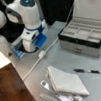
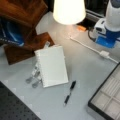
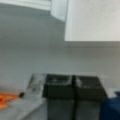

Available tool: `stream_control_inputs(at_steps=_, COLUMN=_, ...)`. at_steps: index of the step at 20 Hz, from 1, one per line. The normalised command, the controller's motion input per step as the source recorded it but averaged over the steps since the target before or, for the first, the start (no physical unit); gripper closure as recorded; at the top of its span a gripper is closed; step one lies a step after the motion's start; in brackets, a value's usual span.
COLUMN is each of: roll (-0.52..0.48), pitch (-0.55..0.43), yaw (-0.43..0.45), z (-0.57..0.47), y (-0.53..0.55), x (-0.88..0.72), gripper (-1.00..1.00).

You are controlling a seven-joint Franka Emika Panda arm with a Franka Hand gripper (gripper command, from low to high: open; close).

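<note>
Grey tabletop (image 1: 67, 60); gripper (image 3: 73, 86) pressed together, empty, parked low by the arm's base (image 1: 33, 40); white notebook (image 2: 52, 65) and pen (image 2: 70, 92) close together.

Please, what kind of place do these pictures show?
Probably a robotics lab bench. A white and blue robot arm stands on a grey table, a black perforated board lies at the table's edge, and test objects lie about: a pen, a white notebook, an open compartment box.

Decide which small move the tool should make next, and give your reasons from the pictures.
Probably raise the tool a little first: it sits shut and low over the table, with the white cable close by, while the pen and white pad lie farther off.
</note>
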Motion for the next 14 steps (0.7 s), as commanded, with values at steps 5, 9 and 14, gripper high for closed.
stream_control_inputs(at_steps=5, roll=0.236, pitch=-0.620, yaw=-0.121, z=-0.52, y=-0.20, x=-0.87, gripper=1.00)
stream_control_inputs(at_steps=9, roll=0.244, pitch=-0.657, yaw=-0.087, z=-0.55, y=-0.30, x=-0.92, gripper=1.00)
stream_control_inputs(at_steps=14, roll=0.214, pitch=-0.687, yaw=-0.085, z=-0.61, y=-0.35, x=-0.96, gripper=1.00)
